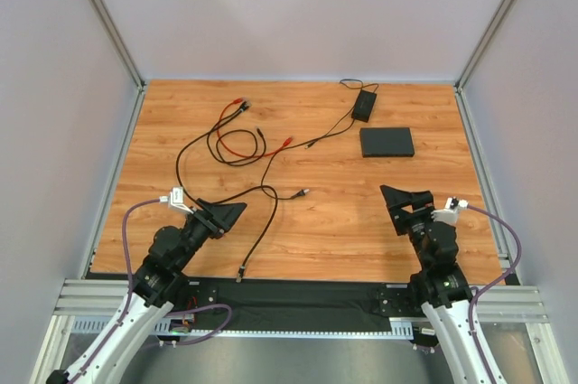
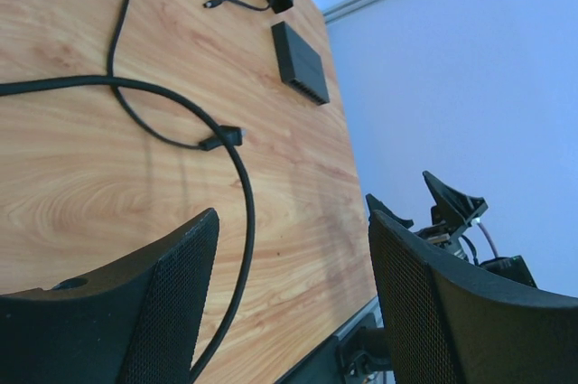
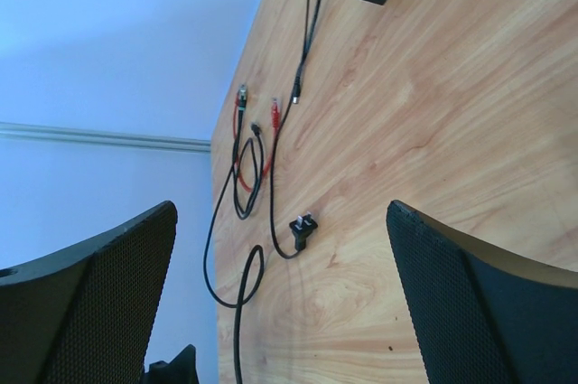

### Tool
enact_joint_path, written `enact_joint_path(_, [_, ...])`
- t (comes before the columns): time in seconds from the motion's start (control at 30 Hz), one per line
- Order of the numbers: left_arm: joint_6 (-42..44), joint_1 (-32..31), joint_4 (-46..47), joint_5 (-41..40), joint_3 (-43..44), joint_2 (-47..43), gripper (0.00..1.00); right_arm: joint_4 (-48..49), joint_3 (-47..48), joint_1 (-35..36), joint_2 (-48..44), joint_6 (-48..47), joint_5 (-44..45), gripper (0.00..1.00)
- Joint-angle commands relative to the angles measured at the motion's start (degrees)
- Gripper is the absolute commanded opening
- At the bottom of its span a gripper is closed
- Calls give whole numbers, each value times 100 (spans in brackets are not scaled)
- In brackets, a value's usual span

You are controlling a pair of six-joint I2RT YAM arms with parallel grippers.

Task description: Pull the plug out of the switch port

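Our left pincer (image 1: pixel 228 214) and right pincer (image 1: pixel 406 198) both stand wide, holding nothing, near their bases. Farther out, the switch (image 1: pixel 386 142) lies flat on the counter (image 1: pixel 343 230), well apart from both, with no cable visible in its sockets. Loose cables (image 1: pixel 244 145) lie mid-counter. We judge the pulling done.

The left arm (image 1: pixel 161 262) and right arm (image 1: pixel 441 262) are folded close to their bases. The left gripper (image 1: pixel 230 212) points right and slightly away, jaws spread wide with nothing between them. The right gripper (image 1: pixel 402 196) points away and left, jaws even wider and empty.
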Motion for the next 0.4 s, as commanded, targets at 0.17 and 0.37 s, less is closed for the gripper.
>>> enact_joint_path(0.17, [-93, 36, -465, -47, -727, -757, 75, -859, -777, -1, 604, -39, 355, 100])
enact_joint_path(0.37, [-93, 36, -500, -47, -727, -757, 75, -771, -769, -10, 622, -205, 223, 100])
